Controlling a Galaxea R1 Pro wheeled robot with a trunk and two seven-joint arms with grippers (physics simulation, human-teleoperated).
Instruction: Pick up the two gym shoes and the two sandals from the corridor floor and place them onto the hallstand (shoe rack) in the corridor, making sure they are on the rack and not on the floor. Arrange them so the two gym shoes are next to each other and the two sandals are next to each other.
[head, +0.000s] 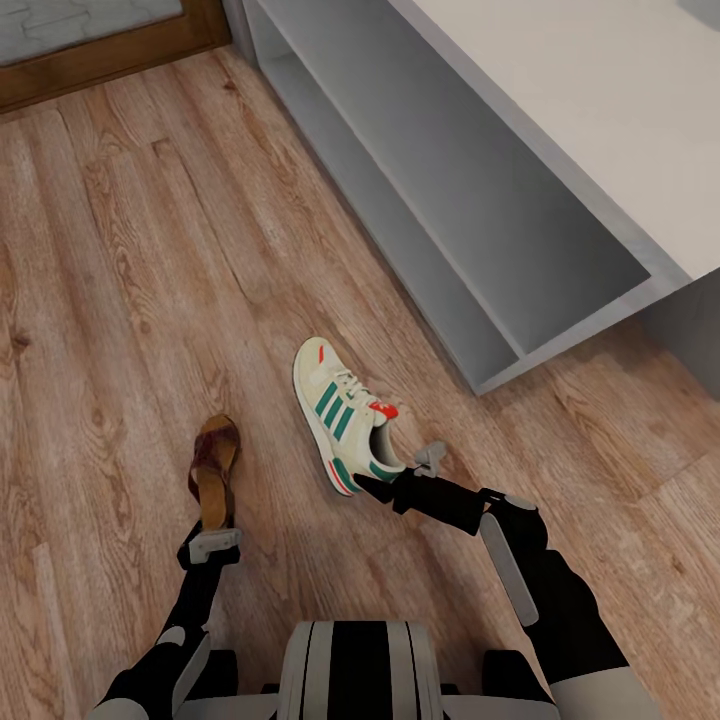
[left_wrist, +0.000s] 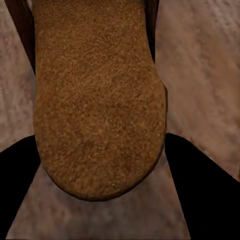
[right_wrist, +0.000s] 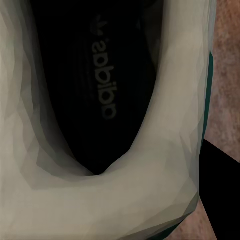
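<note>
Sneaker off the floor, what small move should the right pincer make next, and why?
Probably keep hold of the sneaker's heel and carry it to the rack. The right pincer sits at the heel, one finger outside the rim, the shoe held off the floor, the rack just ahead.

A home corridor: wood-plank floor (head: 130, 260), pale shoe rack (head: 560, 180), a sneaker (head: 340, 412) held in the right pincer.

"adidas" w/ logo on gym shoe (right_wrist: 102, 85) insole, dark.

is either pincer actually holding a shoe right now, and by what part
Only the right grip is certain. The right pincer holds the heel of the gym shoe; the left pincer straddles the heel end of the sandal.
</note>
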